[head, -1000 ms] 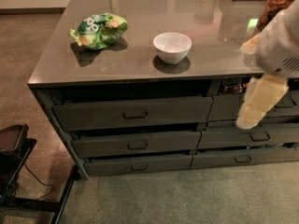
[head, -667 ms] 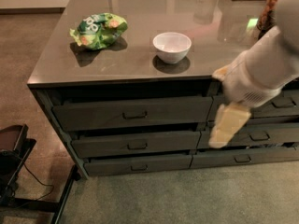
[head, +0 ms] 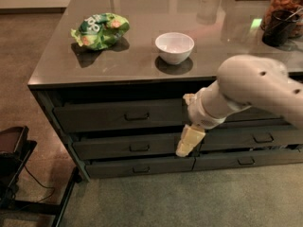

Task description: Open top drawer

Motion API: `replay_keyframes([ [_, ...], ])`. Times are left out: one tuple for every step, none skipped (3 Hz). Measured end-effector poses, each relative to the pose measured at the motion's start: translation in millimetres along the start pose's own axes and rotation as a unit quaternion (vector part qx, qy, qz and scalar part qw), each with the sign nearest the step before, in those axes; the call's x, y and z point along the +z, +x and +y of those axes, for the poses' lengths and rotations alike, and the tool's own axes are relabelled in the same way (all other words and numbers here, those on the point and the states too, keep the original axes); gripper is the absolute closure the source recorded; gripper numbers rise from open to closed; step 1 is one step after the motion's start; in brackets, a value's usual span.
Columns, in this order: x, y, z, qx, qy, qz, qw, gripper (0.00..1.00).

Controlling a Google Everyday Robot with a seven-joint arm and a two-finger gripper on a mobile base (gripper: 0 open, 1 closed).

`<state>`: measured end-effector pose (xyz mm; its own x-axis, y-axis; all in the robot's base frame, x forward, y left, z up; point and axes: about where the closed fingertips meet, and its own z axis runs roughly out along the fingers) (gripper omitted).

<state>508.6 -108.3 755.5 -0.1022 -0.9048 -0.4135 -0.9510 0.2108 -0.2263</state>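
Where the arm ends: end effector (head: 188,144) before second drawer (head: 118,146); grip cannot be told.
Top drawer (head: 104,117): pull (head: 137,116) left of end effector, apart.

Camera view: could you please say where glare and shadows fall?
In the camera view, the countertop shows glare and a green glint far right; the bowl and snack bag cast dark shadows; the top drawer sits dim under the overhang, the pale tool by its lower right corner.

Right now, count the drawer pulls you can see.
5. Left column: top drawer pull, middle pull, bottom pull. Right column: two pulls. The hand hangs before the middle drawer's right end; the arm may hide another.
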Motion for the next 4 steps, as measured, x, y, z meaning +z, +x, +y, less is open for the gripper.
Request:
replay_keyframes([
  [19, -5, -17, 0.005, 0.024, -0.022, 0.9995, 0.00],
  [19, -5, -17, 0.004, 0.024, -0.022, 0.9995, 0.00],
  [27, -2, -15, -0.009, 0.038, -0.019, 0.9990, 0.00],
  [43, -5, -18, -0.038, 0.056, -0.023, 0.9974, 0.00],
])
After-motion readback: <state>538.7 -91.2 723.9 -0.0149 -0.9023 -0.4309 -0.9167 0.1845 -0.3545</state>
